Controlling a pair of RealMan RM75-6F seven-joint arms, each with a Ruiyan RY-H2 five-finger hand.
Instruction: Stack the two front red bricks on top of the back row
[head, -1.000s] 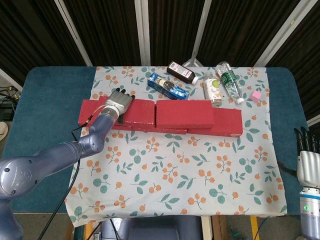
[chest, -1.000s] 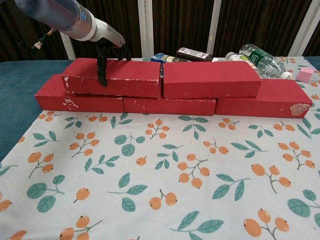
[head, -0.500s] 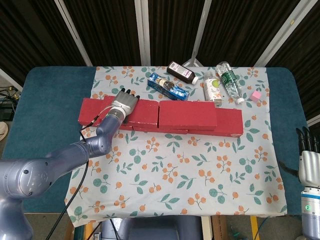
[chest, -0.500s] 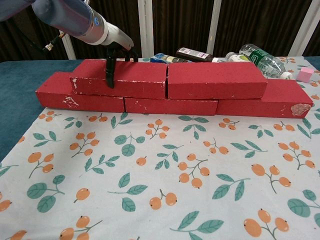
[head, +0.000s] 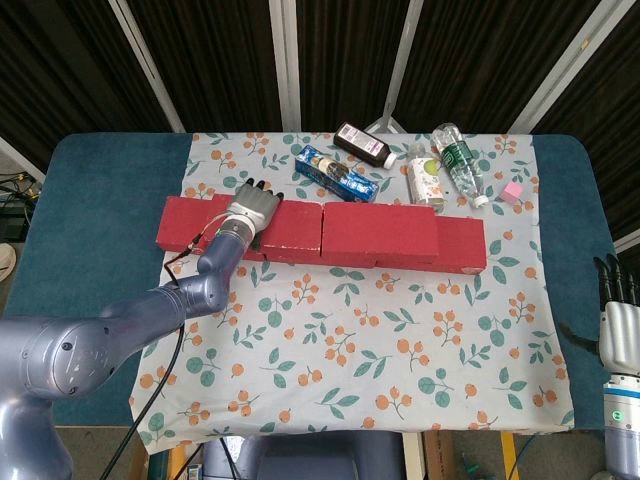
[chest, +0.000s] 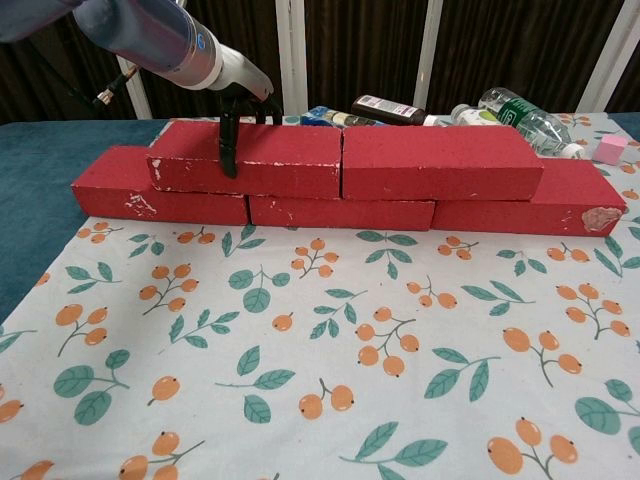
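Two red bricks lie end to end on a back row of red bricks (chest: 340, 212). My left hand (head: 252, 205) grips the left top brick (head: 292, 226) near its left end. In the chest view its thumb (chest: 229, 145) presses the front face of that brick (chest: 285, 160), and the other fingers reach over the back. The right top brick (head: 380, 232) (chest: 440, 162) touches it end to end. The lower row's end bricks (chest: 150, 195) (chest: 530, 200) stick out on both sides. My right hand (head: 618, 310) hangs off the table's right front corner, holding nothing, with fingers straight forward.
Behind the bricks lie a blue box (head: 336, 172), a dark bottle (head: 364, 145), a white bottle (head: 426, 178) and a clear bottle (head: 460, 162). A small pink cube (head: 512, 191) sits at the back right. The floral cloth (head: 380, 340) covers the teal table (head: 90, 190).
My left hand has slid the left top brick to the right, and the right top brick has shifted right with it. My right hand has hardly moved.
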